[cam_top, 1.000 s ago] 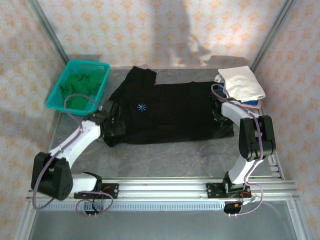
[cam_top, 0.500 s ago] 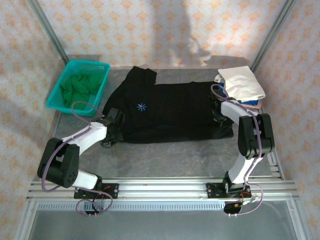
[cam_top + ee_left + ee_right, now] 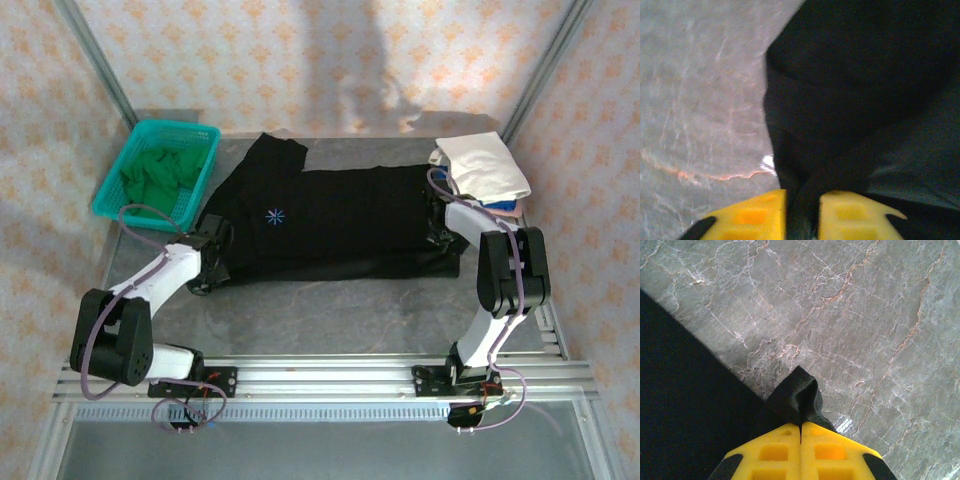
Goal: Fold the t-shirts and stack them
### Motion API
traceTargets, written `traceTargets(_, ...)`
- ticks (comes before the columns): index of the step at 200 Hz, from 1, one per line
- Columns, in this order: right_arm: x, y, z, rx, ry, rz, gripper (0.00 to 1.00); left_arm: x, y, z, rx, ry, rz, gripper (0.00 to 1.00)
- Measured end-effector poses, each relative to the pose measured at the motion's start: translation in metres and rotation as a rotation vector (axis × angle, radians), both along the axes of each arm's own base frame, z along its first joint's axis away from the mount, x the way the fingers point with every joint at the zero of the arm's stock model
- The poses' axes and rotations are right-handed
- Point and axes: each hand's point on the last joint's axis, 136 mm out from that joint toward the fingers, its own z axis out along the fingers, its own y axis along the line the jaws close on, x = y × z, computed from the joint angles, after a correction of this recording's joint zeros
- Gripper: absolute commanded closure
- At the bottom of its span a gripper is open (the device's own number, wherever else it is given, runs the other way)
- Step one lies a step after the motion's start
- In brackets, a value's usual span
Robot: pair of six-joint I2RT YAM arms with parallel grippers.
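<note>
A large black t-shirt (image 3: 340, 220) with a small pale-blue starburst logo (image 3: 272, 215) lies spread across the table. My left gripper (image 3: 207, 262) sits at its near-left corner. In the left wrist view the yellow fingers (image 3: 752, 217) of that gripper (image 3: 802, 216) pinch a fold of the black cloth (image 3: 860, 100). My right gripper (image 3: 441, 240) is at the shirt's right edge. Seen from the right wrist, this gripper (image 3: 800, 432) is shut on a small tuck of the black hem (image 3: 799, 395). A white folded t-shirt (image 3: 485, 165) tops a stack at the back right, with blue and pink edges (image 3: 503, 209) under it.
A teal mesh basket (image 3: 178, 126) at the back left holds green shirts (image 3: 155, 175). Bare marble table (image 3: 330, 310) runs along the near side, in front of the shirt. Metal frame posts stand at the back corners, with a rail along the near edge.
My left gripper came down onto the shirt's near-left corner, closed on it and drew it left. The black shirt now lies stretched flatter. My right gripper kept its hold.
</note>
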Motion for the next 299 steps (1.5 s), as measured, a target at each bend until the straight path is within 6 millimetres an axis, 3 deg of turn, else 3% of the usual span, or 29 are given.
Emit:
traceTargets(36,-0.001,0.000,0.000,-0.001,0.004,-0.001,1.00,-0.006,0.009,-0.005,0.011,0.039,0.030,0.74)
traceTargets(65,-0.004,-0.001,0.000,-0.003,0.018,-0.004,0.91,-0.004,0.012,-0.003,0.012,0.036,0.044,0.76)
traceTargets(77,-0.006,-0.002,-0.001,-0.009,0.025,-0.005,0.83,-0.005,0.014,-0.001,0.016,0.039,0.050,0.74)
traceTargets(95,-0.011,-0.007,0.001,-0.030,0.038,-0.016,0.73,-0.009,0.021,0.001,0.049,0.050,0.064,0.59)
traceTargets(119,-0.018,-0.012,0.004,-0.046,0.043,-0.033,0.62,-0.015,0.031,0.007,0.094,0.065,0.083,0.54)
traceTargets(131,-0.022,-0.014,0.008,-0.053,0.043,-0.033,0.61,-0.014,0.032,0.014,0.100,0.044,0.085,0.39)
traceTargets(150,-0.027,-0.013,0.019,-0.044,0.014,-0.033,0.57,-0.004,0.033,0.035,0.108,-0.028,0.079,0.38)
traceTargets(178,-0.029,0.005,0.030,0.016,-0.044,0.017,0.54,0.022,0.018,0.068,0.109,-0.138,0.024,0.38)
traceTargets(204,-0.024,0.048,0.028,0.073,-0.064,0.141,0.53,0.051,-0.018,0.083,0.099,-0.177,-0.089,0.37)
traceTargets(220,-0.027,0.074,0.019,0.122,-0.060,0.209,0.54,0.070,-0.045,0.074,0.025,-0.187,-0.138,0.38)
traceTargets(235,-0.035,0.084,0.006,0.160,-0.041,0.230,0.54,0.080,-0.066,0.054,-0.040,-0.165,-0.171,0.38)
traceTargets(273,-0.053,0.079,-0.025,0.158,0.060,0.195,0.55,0.101,-0.103,-0.005,-0.140,-0.045,-0.213,0.43)
traceTargets(299,-0.054,0.078,-0.028,0.160,0.060,0.174,0.55,0.118,-0.113,-0.020,-0.162,-0.026,-0.218,0.55)
